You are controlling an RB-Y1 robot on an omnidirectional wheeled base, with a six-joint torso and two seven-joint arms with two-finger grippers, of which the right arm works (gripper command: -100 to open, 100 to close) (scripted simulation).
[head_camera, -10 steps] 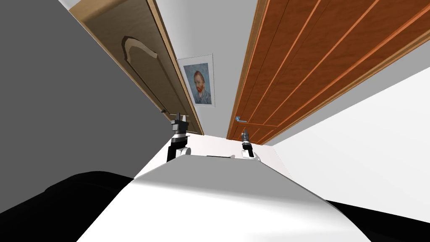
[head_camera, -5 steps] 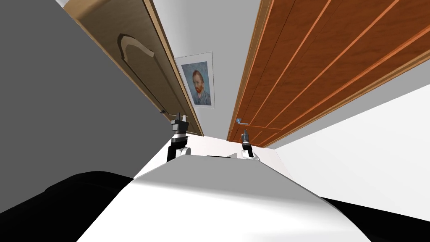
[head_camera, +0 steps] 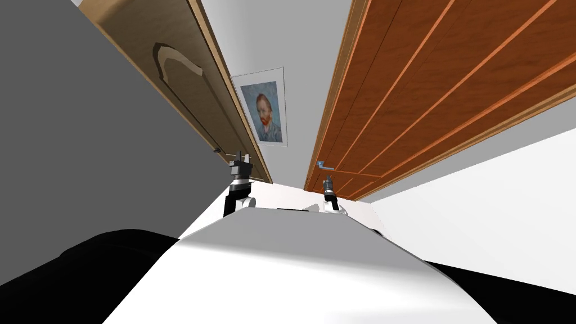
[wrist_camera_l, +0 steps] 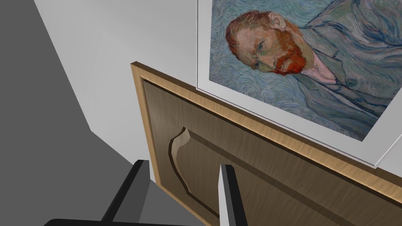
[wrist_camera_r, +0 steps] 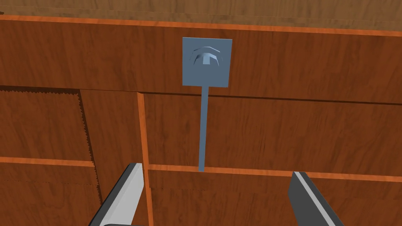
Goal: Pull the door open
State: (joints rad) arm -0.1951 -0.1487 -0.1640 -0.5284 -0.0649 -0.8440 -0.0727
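- The door (head_camera: 427,84) we are to pull is reddish-brown wood with thin orange strips running across it, and it stands on our right side.
- Its handle (head_camera: 322,164) is blue-grey and sits near the door's edge, close to the pale frame beside the end wall.
- In the right wrist view the handle (wrist_camera_r: 203,129) is a thin straight lever running from a square plate (wrist_camera_r: 207,61) toward the right jaws.
- The right jaws are wide apart and hold nothing. The two fingers (wrist_camera_r: 125,192) stand on either side of the lever's free end, and neither touches it.
- In the head view the right jaws sit near the handle, just short of it and pointing at the door.
- The left jaws are raised in front of a second door (head_camera: 185,73), which is pale brown with a carved panel and stands on our left side.
- The left jaws are parted more narrowly than the right ones and are empty. Their fingers (wrist_camera_l: 229,196) point at that pale door (wrist_camera_l: 255,176).
- A framed portrait (head_camera: 264,109) of a red-bearded man hangs on the light grey end wall between the two doors. In the left wrist view it (wrist_camera_l: 298,59) lies beyond the pale door's edge.
- Empty dark grey background lies on our left.
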